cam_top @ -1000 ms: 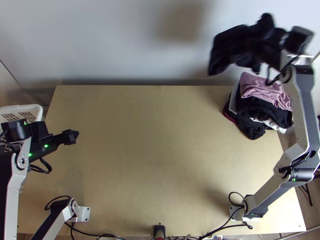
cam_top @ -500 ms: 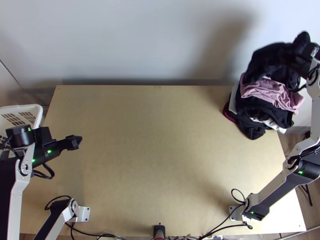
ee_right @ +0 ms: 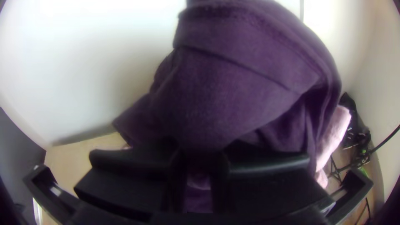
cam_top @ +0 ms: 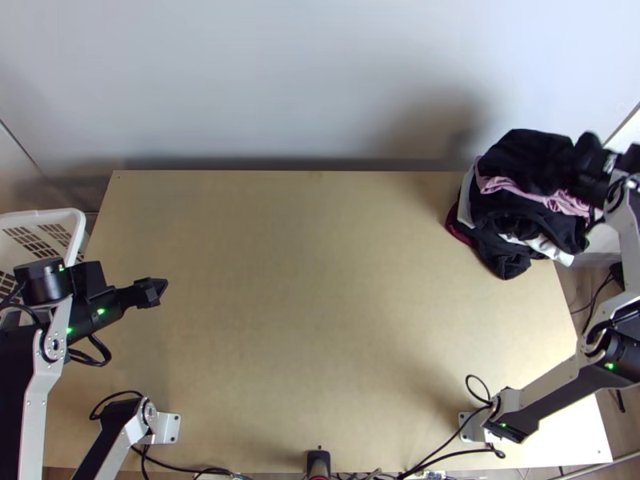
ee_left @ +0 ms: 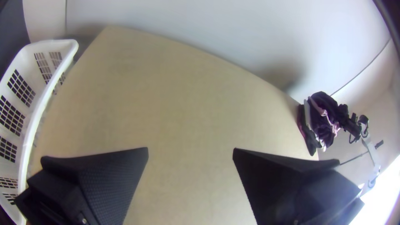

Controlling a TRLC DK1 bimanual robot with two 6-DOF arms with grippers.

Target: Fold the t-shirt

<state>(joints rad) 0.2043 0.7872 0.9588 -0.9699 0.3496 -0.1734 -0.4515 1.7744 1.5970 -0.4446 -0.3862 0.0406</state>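
Ok so my R gripper (cam_top: 586, 162) is clamped on the dark tee (cam_top: 524, 156) w/ its 2 fingers nearly together — tee's bunched on top of the clothes pile (cam_top: 498, 252), over smth pink (cam_top: 520, 189). L gripper (cam_top: 150, 293) is well apart from the pile, across the table (cam_top: 320, 320), its 2 fingers wide apart w/ nothing btwn — white basket (cam_top: 70, 214) is also on the opposite side from the pile, fwiw.
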